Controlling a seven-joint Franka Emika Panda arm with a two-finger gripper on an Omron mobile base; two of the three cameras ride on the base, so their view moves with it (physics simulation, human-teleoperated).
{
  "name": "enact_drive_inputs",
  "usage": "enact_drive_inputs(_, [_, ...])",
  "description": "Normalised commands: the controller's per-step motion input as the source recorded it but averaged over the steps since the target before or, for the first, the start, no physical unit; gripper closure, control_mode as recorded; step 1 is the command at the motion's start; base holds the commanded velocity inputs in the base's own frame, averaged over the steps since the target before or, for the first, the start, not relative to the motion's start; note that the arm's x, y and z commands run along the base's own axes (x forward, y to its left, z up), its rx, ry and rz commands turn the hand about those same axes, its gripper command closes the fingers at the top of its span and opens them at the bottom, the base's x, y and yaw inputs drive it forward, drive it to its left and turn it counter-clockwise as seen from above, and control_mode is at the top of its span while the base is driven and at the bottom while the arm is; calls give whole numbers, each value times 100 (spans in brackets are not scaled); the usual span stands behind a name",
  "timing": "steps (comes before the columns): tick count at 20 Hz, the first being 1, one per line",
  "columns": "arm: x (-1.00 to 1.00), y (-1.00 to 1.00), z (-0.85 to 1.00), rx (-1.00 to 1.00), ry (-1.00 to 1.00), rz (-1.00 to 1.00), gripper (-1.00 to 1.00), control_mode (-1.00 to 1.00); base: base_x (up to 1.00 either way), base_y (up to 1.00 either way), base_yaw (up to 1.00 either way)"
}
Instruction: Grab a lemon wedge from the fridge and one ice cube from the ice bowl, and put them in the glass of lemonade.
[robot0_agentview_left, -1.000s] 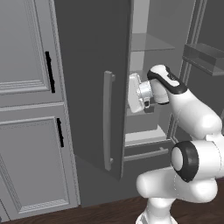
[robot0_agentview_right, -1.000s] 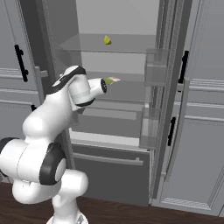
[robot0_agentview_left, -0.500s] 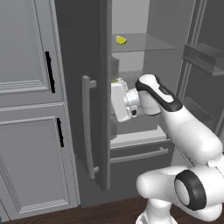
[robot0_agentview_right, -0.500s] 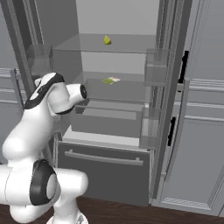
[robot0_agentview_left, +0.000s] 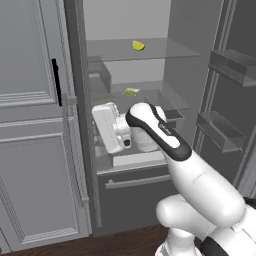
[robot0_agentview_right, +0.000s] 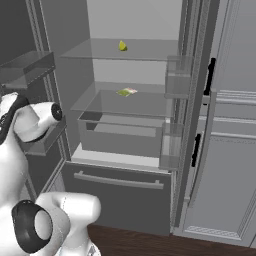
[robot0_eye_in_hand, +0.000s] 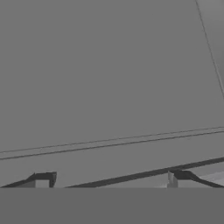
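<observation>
The fridge (robot0_agentview_left: 192, 55) stands with both doors swung wide, its inside (robot0_agentview_right: 65, 65) in plain sight. The lemon wedge (robot0_agentview_left: 138, 46) (robot0_agentview_right: 122, 46), small and yellow-green, lies on the top glass shelf. My gripper (robot0_agentview_left: 100, 131) hangs at the level of the lower drawer, well below the wedge, pointing left at the inner face of the left door (robot0_agentview_left: 75, 100). In the hand view the gripper (robot0_eye_in_hand: 110, 179) is open, its fingertips (robot0_eye_in_hand: 43, 178) far apart with nothing between them, close to the door's flat grey panel. The ice bowl and the glass of lemonade are out of view.
A flat green-yellow packet (robot0_agentview_left: 131, 92) (robot0_agentview_right: 127, 92) lies on the middle shelf. A clear crisper drawer (robot0_agentview_right: 120, 135) sits below it, with the bottom drawer's bar handle (robot0_agentview_right: 117, 181) underneath. Door bins (robot0_agentview_left: 222, 130) (robot0_agentview_right: 175, 82) line the right door. Light grey cabinets (robot0_agentview_left: 30, 150) flank the fridge.
The left fridge door has swung further open, to nearly edge-on, and my arm has swept left with it. The shelves and the lemon wedge now show in the left base view.
</observation>
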Motion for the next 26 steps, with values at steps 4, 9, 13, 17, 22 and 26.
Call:
enact_drive_inputs(4, [-4, 79, 20, -5, -2, 0, -100, -100, 0, 0, 0])
enact_drive_inputs(9, [-27, 0, 32, -1, 0, -2, -100, -100, 0, 0, 0])
enact_drive_inputs(13, [-70, -79, 59, 0, -3, -2, -100, -100, 0, 0, 0])
enact_drive_inputs(17, [-42, -96, 80, -10, -6, -3, -100, -100, 0, 0, 0])
enact_drive_inputs(22, [-12, -85, 70, -41, -7, -8, -100, -100, 0, 0, 0])
enact_drive_inputs(26, [-10, -86, 70, -48, 0, -7, -100, -100, 0, 0, 0])
